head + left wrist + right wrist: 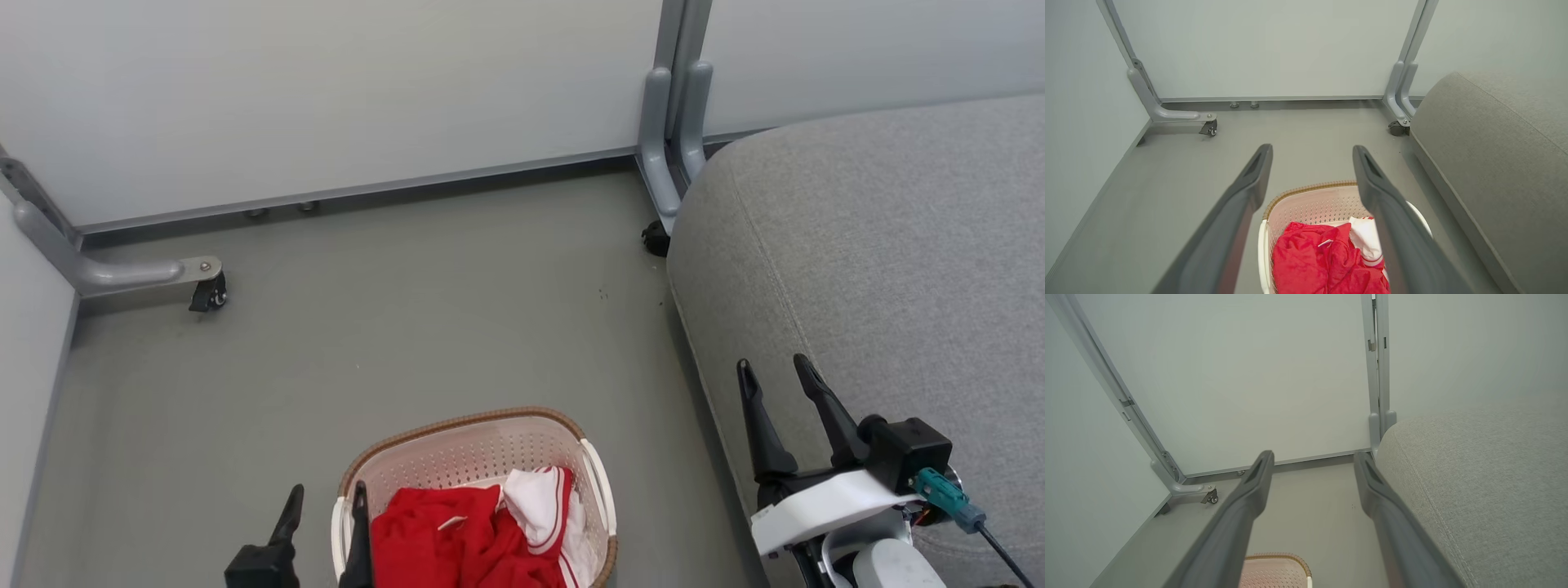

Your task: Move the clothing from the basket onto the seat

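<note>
Nearest the robot, the left tool point(327, 490) hangs at the left side of a cream-white, perforated plastic basket point(457, 425) with a brown woven-look rim and white side handles. Its two long dark fingers are spread apart and hold nothing. In the head view one finger crosses the basket's left rim and the other lies outside it over the floor; whether the finger touches the rim cannot be told. In the left wrist view the same left tool point(1312, 150) frames the basket point(1310, 190) between its parted fingers. Inside the basket lies the clothing point(441, 531), bright red, soft, crumpled sports garments with a white panel and red-and-white stripe trim toward the basket's right side; the red heap point(1310, 257) fills its near half, and the far inner wall is bare. To the right of the basket, the right tool point(772, 364) is also open and empty, fingers well apart, over the near left edge of the large light grey fabric seat point(882, 245) with a stitched seam and rounded corner. The seat stands right of the basket, apart from it. The basket rests on a plain grey floor point(408, 310). Beyond the basket, pale partition panels point(326, 98) stand on grey metal feet with black castors point(211, 294).
</note>
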